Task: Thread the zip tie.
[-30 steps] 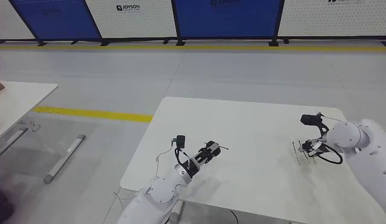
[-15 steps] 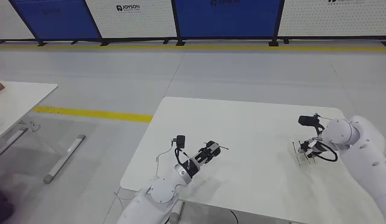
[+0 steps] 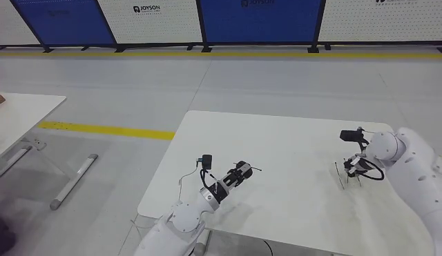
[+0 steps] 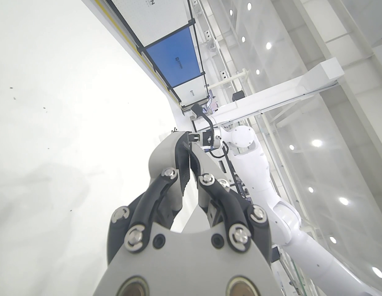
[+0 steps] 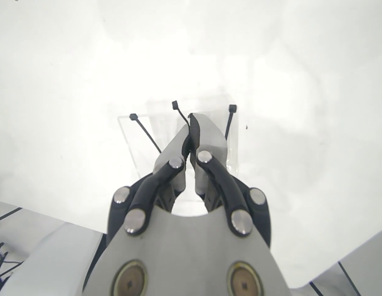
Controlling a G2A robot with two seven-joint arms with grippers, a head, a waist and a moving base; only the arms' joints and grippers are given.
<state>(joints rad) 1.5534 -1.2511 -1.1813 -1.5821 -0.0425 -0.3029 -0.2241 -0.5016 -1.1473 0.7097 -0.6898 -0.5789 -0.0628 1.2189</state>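
The right gripper point(image 5: 191, 118) is low over the right side of the white table point(image 3: 290, 145). Its fingers are pressed shut on the middle zip tie point(image 5: 178, 109), just under the tie's little square head. One more zip tie stands on each side of it. All three ties stick up from a clear stand point(image 5: 129, 143) on the table. The left gripper point(image 3: 245, 167) is well apart, near the front left of the table. Its fingers are pressed together too, and a thin black strip point(image 3: 255, 168) pokes out from its tip.
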